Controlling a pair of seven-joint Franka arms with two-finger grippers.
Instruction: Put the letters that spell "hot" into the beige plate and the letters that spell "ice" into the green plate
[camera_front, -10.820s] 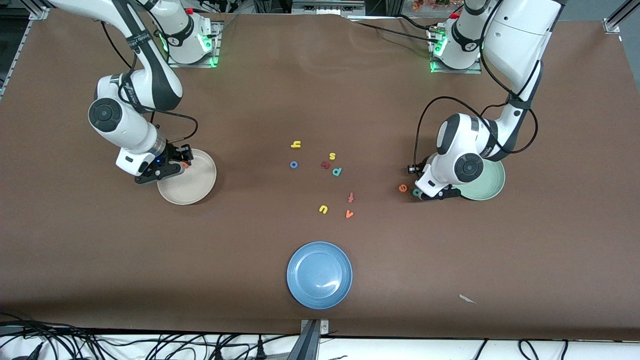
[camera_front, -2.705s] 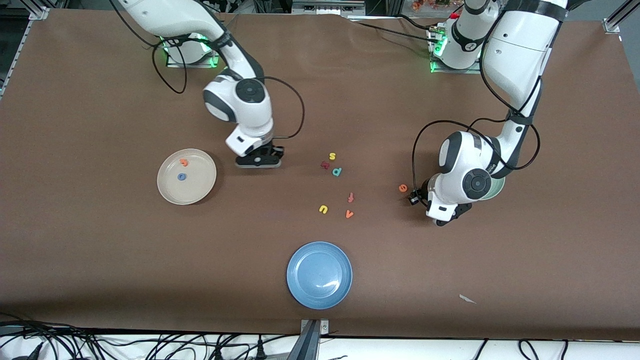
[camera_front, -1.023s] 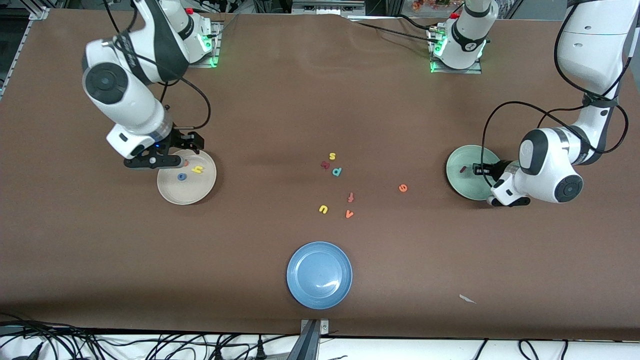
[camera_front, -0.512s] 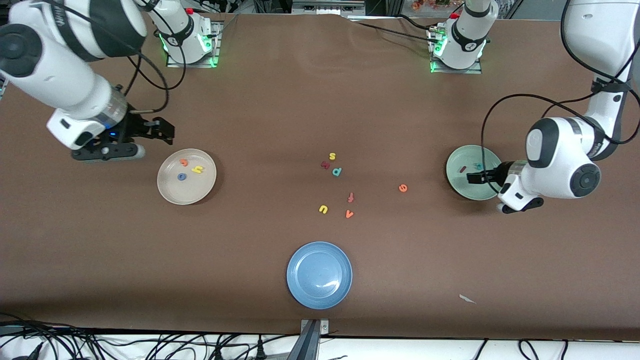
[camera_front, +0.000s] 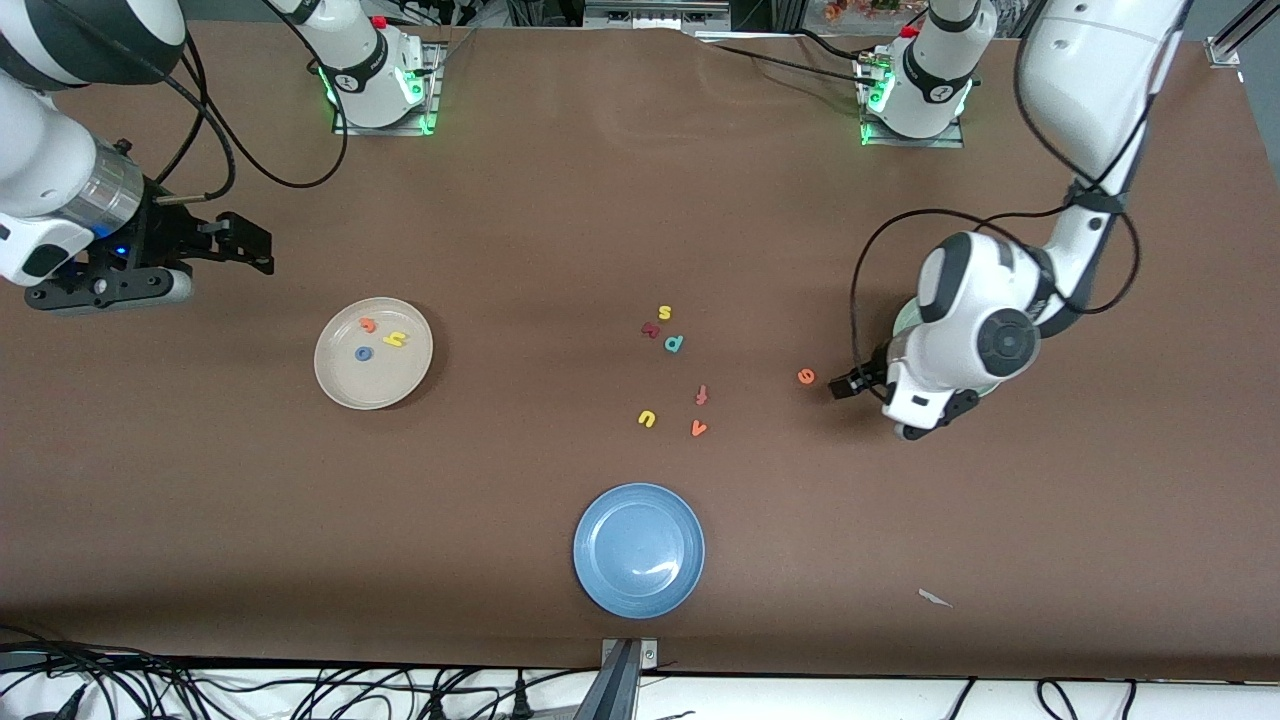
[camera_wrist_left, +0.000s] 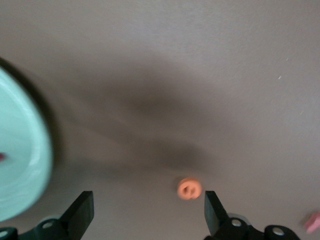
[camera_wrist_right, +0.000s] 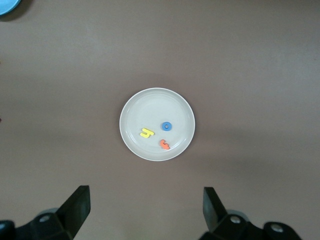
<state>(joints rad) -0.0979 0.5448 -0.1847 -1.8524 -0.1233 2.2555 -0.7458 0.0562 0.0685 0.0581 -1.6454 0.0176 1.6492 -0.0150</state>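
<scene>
Left gripper (camera_front: 838, 388) swung from green plate (camera_wrist_left: 20, 165) to orange e (camera_front: 806, 376), wide open, empty, right gripper (camera_front: 235, 243) likewise

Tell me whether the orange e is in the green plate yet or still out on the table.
Out. The orange e lies on the bare brown table, beside the green plate, with the open left gripper over it.
</scene>
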